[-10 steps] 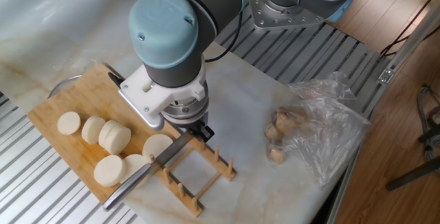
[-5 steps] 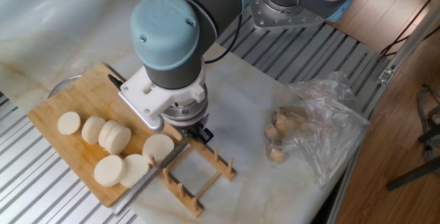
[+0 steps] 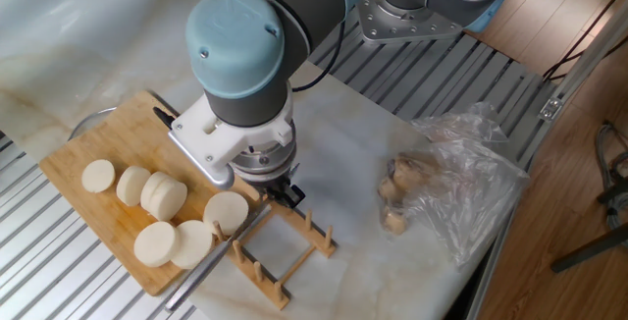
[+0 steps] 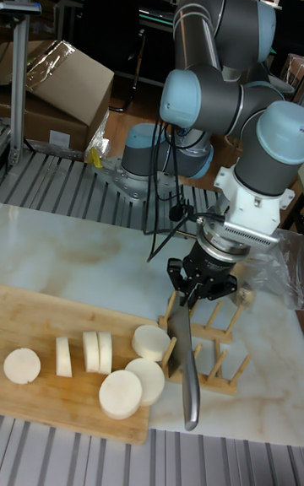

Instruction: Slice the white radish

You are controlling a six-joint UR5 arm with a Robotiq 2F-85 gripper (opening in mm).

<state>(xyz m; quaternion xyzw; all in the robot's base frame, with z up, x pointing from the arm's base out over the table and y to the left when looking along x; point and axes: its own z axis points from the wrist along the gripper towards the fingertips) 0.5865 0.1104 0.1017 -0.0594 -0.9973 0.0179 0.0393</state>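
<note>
Over the wooden rack (image 4: 205, 347), hand (image 4: 191, 305) pointing down, seemingly letting go of knife (image 4: 184, 368)

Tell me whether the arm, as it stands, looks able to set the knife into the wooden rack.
Probably yes. The knife already sits between the wooden rack's pegs, and the pincer is opening. The radish slices lie aside on the cutting board.

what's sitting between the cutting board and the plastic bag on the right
The wooden peg rack lies there on the marble, just off the cutting board, then bare tabletop up to the plastic bag. The fixed view shows it.
</note>
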